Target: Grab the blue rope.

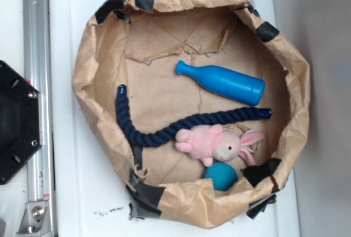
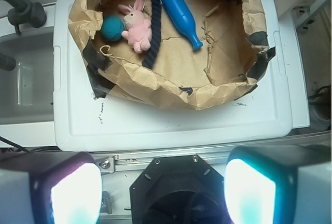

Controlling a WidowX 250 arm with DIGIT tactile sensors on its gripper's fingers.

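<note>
Blue rope [image 1: 164, 133], exterior view: a thick navy twisted cord lying on the floor of a crumpled brown paper basin [image 1: 88, 78] whose rim is patched with black tape. The rope runs from one bound end near the basin's left wall, curves down and then right, and finishes at its other bound end near the right wall, just below the base of a bright blue bottle [image 1: 225, 82]. The bottle lies on its side, neck pointing left, apart from the rope except near that end. A pink plush rabbit [image 1: 216, 144] lies against the rope's lower edge, and a teal ball [image 1: 221, 175] sits just below the rabbit. The basin rests on a white lid-like surface [image 1: 71, 193]; a black octagonal base plate [image 1: 16, 122] and a metal rail [image 1: 35, 39] stand at the left. No gripper shows in this view.

Wrist view: the rope [image 2: 152, 29] appears as a nearly straight dark band between the rabbit [image 2: 136, 25] and the bottle [image 2: 181, 16], with the ball [image 2: 112, 28] left of the rabbit (all inside the basin [image 2: 171, 86]). The gripper [image 2: 163, 190] hangs well apart from the basin, above the black base plate [image 2: 174, 182]; its two pale fingers [image 2: 75, 195] stand wide apart, with nothing between them.
</note>
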